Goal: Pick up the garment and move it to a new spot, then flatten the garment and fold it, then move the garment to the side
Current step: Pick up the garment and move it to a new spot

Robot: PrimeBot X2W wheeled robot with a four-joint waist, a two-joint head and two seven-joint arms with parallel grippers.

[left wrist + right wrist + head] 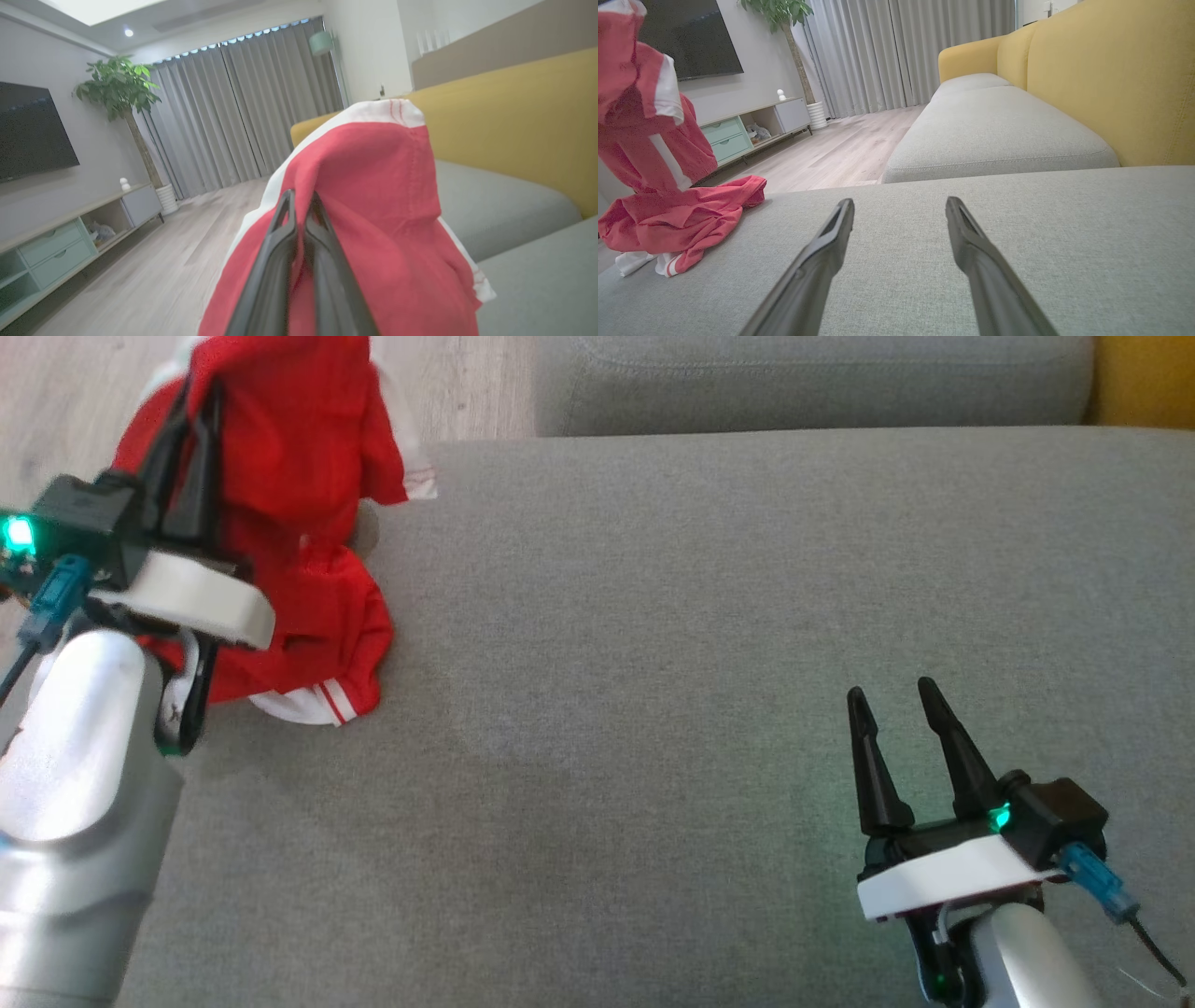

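Garment, red with white striped trim, hangs from our left hand at the left edge of the sofa seat, near its far left corner. Its upper part is lifted and its lower part lies heaped on the grey cushion. We see the two dark fingers pressed together with red cloth bunched around them, clamped on the garment. In the left wrist view the left fingers are in plain sight, with a fold of the garment pinched between their tips. The head view cuts the top of the cloth off at its upper edge, and our pale left forearm covers the lower left of the heap. We cannot tell what kind of garment it is. Our right hand hovers over the near right part of the seat, well apart from the cloth, fingers spread apart. In the right wrist view the right hand points along the sofa seat, and the garment is cut off at the left edge.
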